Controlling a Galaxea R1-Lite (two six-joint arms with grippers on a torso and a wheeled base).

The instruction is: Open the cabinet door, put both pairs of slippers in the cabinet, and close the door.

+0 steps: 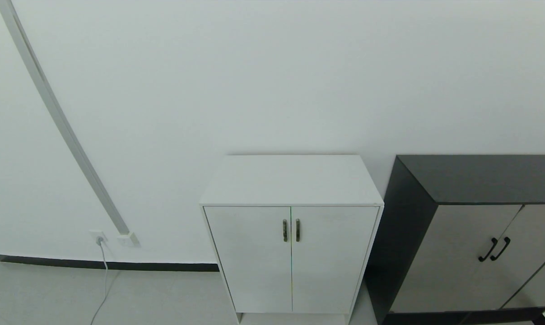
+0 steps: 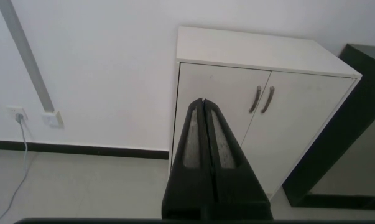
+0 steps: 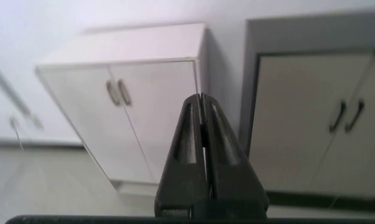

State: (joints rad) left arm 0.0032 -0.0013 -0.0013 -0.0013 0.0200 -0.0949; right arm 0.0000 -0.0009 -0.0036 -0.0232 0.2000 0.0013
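Our left claw [image 2: 203, 101] and right claw [image 3: 203, 96] are each pressed together. We see the white cabinet [image 1: 254, 257] with both doors closed, a dark cabinet [image 1: 457, 180] just beside it.

Dark cabinet [image 1: 410, 234] on the right, grey double doors [image 1: 462, 266], two curved black handles [image 1: 494, 249], backed against the white wall [image 1: 254, 76]. On the left a grey cable duct [image 1: 60, 119] runs down the wall to a small box [image 1: 128, 239], socket [image 1: 98, 236] just beside it with a white cord [image 1: 105, 275] plugged in, trailing onto the pale floor [image 1: 42, 293]. Black skirting [image 1: 118, 265] along the bottom.
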